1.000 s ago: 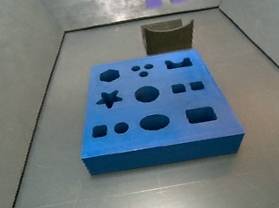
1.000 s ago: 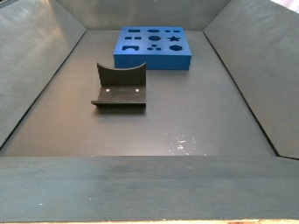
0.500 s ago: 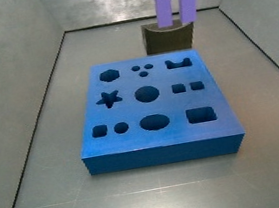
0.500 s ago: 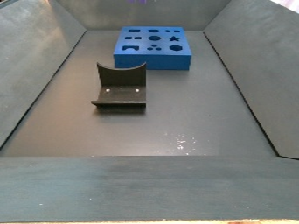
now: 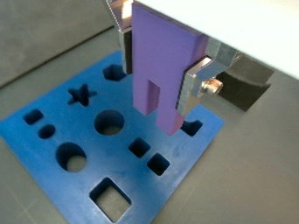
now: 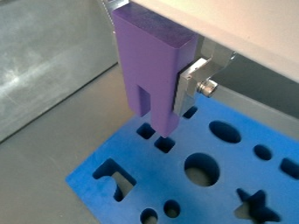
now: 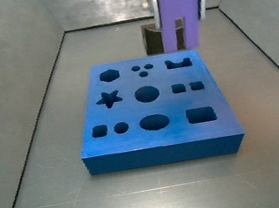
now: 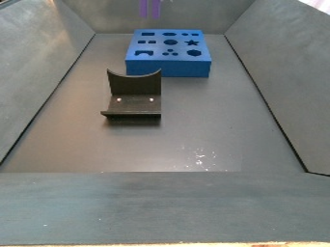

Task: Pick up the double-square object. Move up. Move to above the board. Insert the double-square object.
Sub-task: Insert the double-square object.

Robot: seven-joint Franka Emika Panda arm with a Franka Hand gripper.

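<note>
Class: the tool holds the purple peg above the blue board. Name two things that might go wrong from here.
1. The tool holds the peg above the board, its forked end near two small square holes; slightly off, it may jam on the rim.
2. The holes are closely spaced, so it may enter a wrong one.

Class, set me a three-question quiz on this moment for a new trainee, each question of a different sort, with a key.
1. True or false: the end effector grips the purple peg.
2. Over which thing does the peg hang in both wrist views? A) the blue board B) the dark fixture C) bare floor
3. Fill in: the peg's lower tip is ___ the board, not yet seated in a hole.

Key: 1 true; 2 A; 3 above.
</note>
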